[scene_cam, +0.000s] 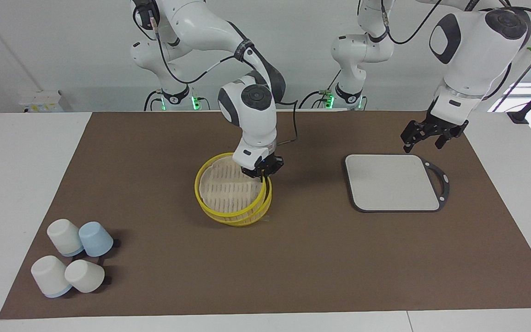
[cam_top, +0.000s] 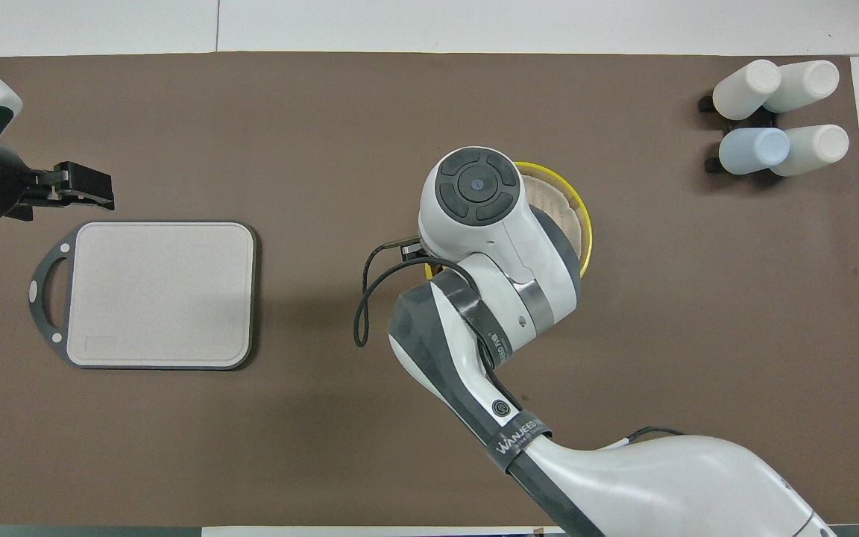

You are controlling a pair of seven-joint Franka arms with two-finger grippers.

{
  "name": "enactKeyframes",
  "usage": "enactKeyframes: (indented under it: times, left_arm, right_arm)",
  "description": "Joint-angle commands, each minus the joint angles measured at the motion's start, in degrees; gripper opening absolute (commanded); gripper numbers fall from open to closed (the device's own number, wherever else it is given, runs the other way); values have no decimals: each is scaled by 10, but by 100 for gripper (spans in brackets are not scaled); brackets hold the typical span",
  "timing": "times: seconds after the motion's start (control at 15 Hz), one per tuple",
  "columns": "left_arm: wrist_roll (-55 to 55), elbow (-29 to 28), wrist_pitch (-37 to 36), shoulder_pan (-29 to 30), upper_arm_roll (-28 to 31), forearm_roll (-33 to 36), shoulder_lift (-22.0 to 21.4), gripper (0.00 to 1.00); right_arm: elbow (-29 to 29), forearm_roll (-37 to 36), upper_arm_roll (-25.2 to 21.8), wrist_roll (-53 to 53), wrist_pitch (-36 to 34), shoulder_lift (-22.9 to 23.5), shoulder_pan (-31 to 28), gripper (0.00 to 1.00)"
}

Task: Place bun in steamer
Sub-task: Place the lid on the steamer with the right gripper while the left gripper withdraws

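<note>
The left pincer moves, fingers spread, over the counter. The right pincer grips the whitish-faced yellow lid, tilted on the steamer. No bun visible; replacing or removing the lid, by appearances.

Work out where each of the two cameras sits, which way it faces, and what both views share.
Facing view: high across the table, looking back at the robots. Both arms show, the right gripper at the round yellow slatted steamer, the left gripper open near the pale grey-rimmed cutting board.
Overhead view: high above the robots' end, looking steeply down and forward. The right arm hides most of the steamer.
Shared: steamer, board and four upturned white and pale-blue cups, half a turn apart.
</note>
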Motion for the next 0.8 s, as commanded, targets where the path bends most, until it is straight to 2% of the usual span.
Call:
enactKeyframes:
  times: [0.0, 0.13, 0.4, 0.73]
  left_arm:
    - [17, -56, -1, 5, -3, -14, -49, 100]
    - [18, -50, -9, 16, -1, -27, -49, 100]
    - [31, -5, -99, 16, 0, -31, -44, 100]
    - [40, -12, -81, 20, -1, -27, -46, 100]
  right_arm:
    - [-10, -11, -1, 25, 20, -6, 5, 0]
    - [-11, -11, -1, 43, 22, -6, 16, 0]
    - [-14, -11, -1, 56, 28, -5, 24, 0]
    - [-29, -11, -1, 58, 43, -8, 28, 0]
